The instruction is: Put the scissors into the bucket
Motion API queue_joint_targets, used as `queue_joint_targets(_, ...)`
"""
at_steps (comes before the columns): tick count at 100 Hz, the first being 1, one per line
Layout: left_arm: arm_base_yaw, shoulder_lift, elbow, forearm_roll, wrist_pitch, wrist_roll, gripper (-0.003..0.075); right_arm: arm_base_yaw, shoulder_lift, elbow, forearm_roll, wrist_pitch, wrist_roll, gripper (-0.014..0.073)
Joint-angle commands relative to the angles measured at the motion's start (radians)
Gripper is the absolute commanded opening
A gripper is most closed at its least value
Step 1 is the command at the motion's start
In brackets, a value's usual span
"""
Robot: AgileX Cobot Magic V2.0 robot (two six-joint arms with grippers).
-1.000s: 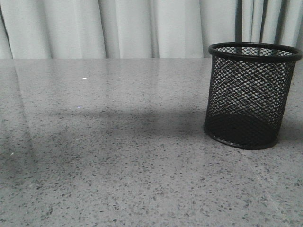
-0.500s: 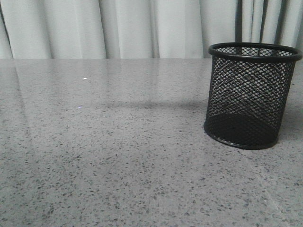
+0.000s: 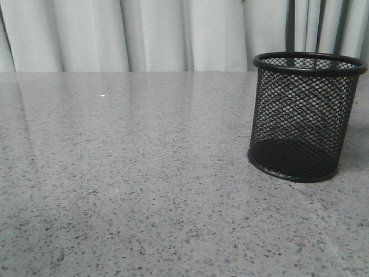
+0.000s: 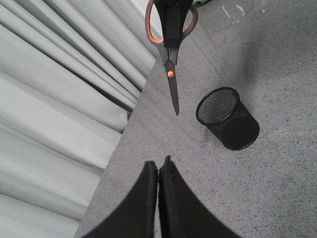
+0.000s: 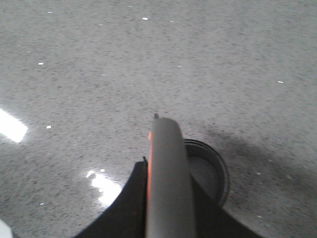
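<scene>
Curtains were hung behind the speckled grey table, on which the mesh bucket was stood upright. Above the bucket and apart from it, the scissors were held by their handles in the right gripper, blades pointed down. The left gripper was seen with fingers pressed together, holding nothing.
</scene>
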Motion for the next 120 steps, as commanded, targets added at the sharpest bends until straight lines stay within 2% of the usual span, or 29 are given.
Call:
queue_joint_targets(1, -0.005, 0.008, -0.021, -0.027, -0.065, -0.015, -0.0021, -0.005, -0.025, -0.013, -0.029, 0.044, 0.016, -0.0062)
queue_joint_targets(25, -0.005, 0.008, -0.021, -0.063, -0.013, -0.015, -0.0021, -0.005, -0.062, 0.08, -0.031, 0.045, 0.018, -0.0062)
queue_joint_targets(48, -0.005, 0.008, -0.021, -0.065, 0.014, -0.015, -0.0021, -0.005, -0.089, 0.09, -0.077, 0.045, 0.018, -0.0062)
queue_joint_targets(77, -0.005, 0.008, -0.021, -0.065, -0.034, -0.015, -0.0021, -0.005, -0.013, 0.175, -0.097, 0.044, 0.012, -0.0064)
queue_joint_targets(111, -0.005, 0.008, -0.021, -0.065, -0.036, -0.015, -0.0021, -0.005, 0.097, 0.179, -0.09, -0.025, 0.011, -0.0064)
queue_joint_targets(120, -0.005, 0.008, -0.021, -0.072, -0.028, -0.015, -0.0021, -0.005, 0.119, 0.179, -0.078, -0.022, 0.011, -0.0032)
